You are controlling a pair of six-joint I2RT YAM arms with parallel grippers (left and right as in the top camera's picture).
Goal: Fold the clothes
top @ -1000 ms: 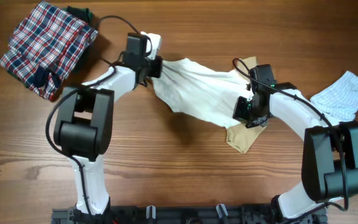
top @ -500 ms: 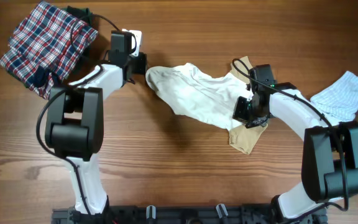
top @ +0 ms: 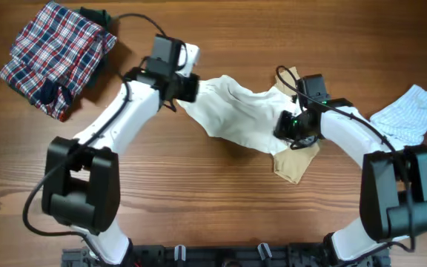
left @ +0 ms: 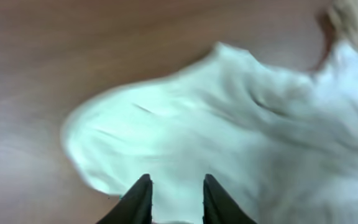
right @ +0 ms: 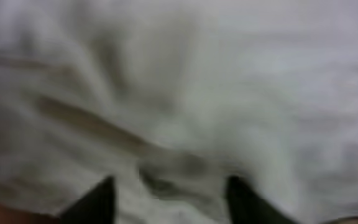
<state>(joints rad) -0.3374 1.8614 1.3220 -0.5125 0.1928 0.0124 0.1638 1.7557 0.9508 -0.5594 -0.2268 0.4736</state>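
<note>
I am looking down on a wooden table (top: 199, 200) with both arms reaching in from the near edge. The top (top: 236, 111), cream-white, lies crumpled across the middle of the table, stretched roughly left to right between the two grippers. A tan sleeve part (top: 291, 165) sticks out from under its right end toward me, and a smaller tan bit shows at its far right corner.

The left gripper (top: 187, 87) sits at the left end of the top. In my left wrist view its two dark fingers (left: 143, 198) stand a little apart, with white cloth showing between and beyond them. I cannot tell whether they pinch the cloth or only rest over it; the view is blurred.

The right gripper (top: 291, 127) is over the right end of the top, just above the tan part. In my right wrist view its fingers (right: 98, 200) stand wide apart, released, with rumpled white cloth filling the blurred frame.

The striped garment (top: 414, 111), pale blue, lies bunched at the far right edge, beside the right arm and apart from the top. A red, white and navy plaid cloth (top: 54, 55) lies folded in the far left corner.
</note>
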